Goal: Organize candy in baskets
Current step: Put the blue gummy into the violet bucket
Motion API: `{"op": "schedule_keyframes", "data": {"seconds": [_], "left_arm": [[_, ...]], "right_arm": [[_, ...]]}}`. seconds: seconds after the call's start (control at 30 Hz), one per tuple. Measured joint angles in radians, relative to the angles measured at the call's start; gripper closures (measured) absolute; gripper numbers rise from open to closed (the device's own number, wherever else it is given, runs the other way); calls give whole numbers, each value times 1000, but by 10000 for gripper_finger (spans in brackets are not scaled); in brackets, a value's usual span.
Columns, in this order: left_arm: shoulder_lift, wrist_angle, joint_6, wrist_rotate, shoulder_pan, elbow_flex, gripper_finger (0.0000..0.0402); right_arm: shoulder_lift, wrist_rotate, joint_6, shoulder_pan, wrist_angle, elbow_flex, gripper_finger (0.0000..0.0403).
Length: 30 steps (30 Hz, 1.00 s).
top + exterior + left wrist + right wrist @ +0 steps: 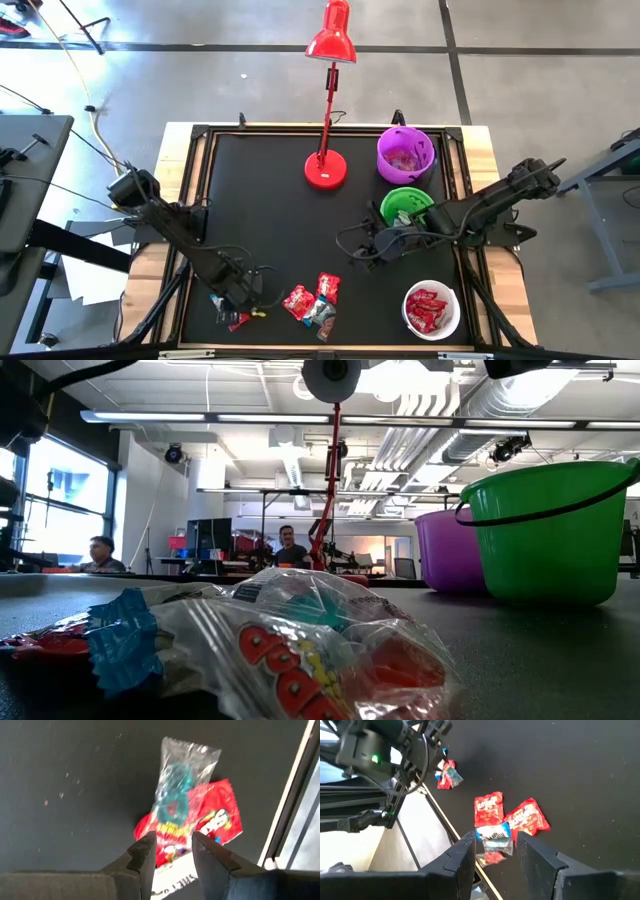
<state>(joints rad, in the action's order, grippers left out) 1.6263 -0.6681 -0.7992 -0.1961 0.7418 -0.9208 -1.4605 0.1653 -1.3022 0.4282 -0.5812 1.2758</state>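
Three candies lie together on the black mat near its front left corner: a clear-wrapped candy with a teal ring (pixel 179 785) rests on top of a red packet (pixel 216 820), with a white-and-blue one beside them. My left gripper (pixel 172 842) hangs open just above them (pixel 238 318), pointing steeply down. Several more candies (pixel 315 300) lie at the front middle: red packets (pixel 490 807) and a blue-and-white one (pixel 494 834). My right gripper (pixel 362 250) is open in the air left of the green basket (pixel 405 205). The purple basket (pixel 405 153) holds candy, and the white basket (pixel 432 310) holds red candy.
A red desk lamp (pixel 326 168) stands on its round base at the back middle, left of the purple basket. The mat's raised frame (pixel 292 795) runs close beside the left candies. People sit in the room beyond the table (pixel 290 545).
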Motion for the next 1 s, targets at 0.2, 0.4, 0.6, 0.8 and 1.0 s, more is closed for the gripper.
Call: {"op": "schedule_keyframes", "data": {"seconds": [0.2,0.4,0.6,0.8,1.0], "left_arm": [[11,109,19,39,0,-5,289],[11,157,52,113,0,-6,289],[11,153,52,151,0,-6,289],[17,144,50,177,14,-6,289],[71,144,44,178,33,-5,289]], "right_arm": [[0,26,0,0,16,0,265],[1,26,0,0,20,0,265],[1,26,0,0,21,0,265],[1,27,0,0,21,0,265],[1,27,0,0,22,0,265]]}}
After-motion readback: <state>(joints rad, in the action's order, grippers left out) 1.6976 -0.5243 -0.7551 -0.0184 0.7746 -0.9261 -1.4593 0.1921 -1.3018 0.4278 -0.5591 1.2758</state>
